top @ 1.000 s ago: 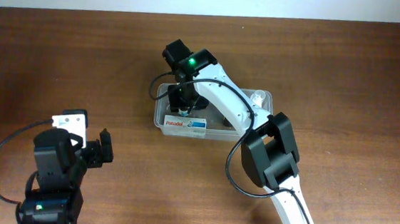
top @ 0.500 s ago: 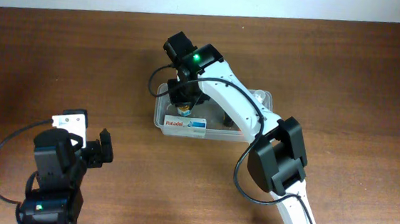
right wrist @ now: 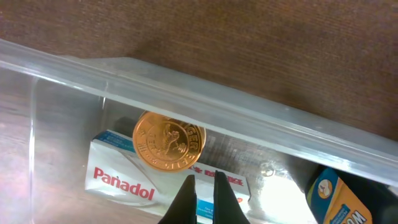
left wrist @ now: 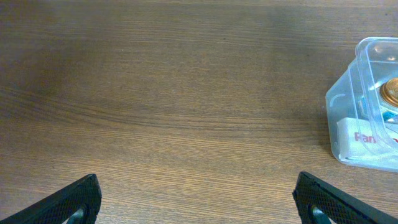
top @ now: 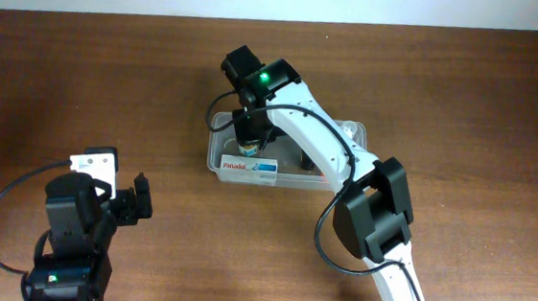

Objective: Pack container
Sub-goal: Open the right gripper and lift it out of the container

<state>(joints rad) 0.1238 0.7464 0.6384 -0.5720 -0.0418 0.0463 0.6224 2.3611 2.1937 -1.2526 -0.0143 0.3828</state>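
Note:
The container is a clear tub in the middle of the table, also seen at the right edge of the left wrist view. Inside lie a white Panadol box and a gold embossed disc. My right gripper hangs over the tub's left end. In the right wrist view its jaws are shut with nothing between them, just above the Panadol box and below the gold disc. My left gripper stands wide open over bare wood at the lower left.
A blue and yellow packet lies in the container's right part. The tub's rim runs across the right wrist view. Brown wooden table extends all round; a pale wall strip borders the far edge.
My right gripper's jaws have closed, empty, over the tub's left end, and its elbow has swung slightly right. The left arm has not moved.

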